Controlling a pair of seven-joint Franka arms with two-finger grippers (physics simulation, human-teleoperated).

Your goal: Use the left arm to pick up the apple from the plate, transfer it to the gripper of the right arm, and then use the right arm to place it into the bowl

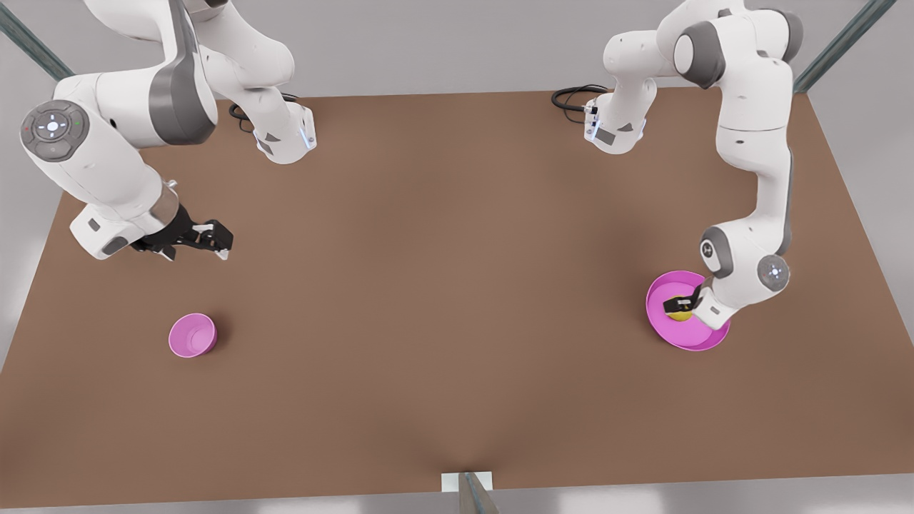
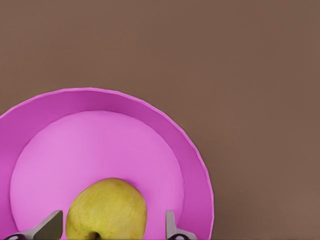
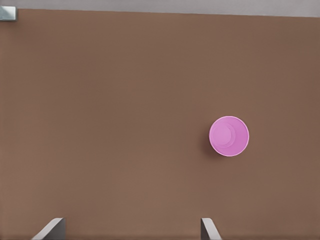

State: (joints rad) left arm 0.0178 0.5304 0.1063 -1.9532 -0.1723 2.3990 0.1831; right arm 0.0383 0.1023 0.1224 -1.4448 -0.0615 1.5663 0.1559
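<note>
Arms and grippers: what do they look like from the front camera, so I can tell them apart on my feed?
Both arms are glossy white with grey joint caps bearing small lit dots, and black cables coil at their bases. The left arm, on the front view's right, has an all-white wrist; the right arm wears a silver collar. The left gripper and the right gripper are black.

Apple (image 2: 106,210) between left claw (image 2: 113,227) fingers: yellow-green, finely speckled. Plate (image 2: 165,135) under left claw: magenta-pink, rim darker than floor. Bowl (image 1: 193,335) near right claw (image 1: 214,243): pink-purple, plain. Desk (image 1: 443,300): flat brown, no pattern. Left claw black on all-white wrist; right claw black behind silver collar. Arms white with grey joints.
</note>
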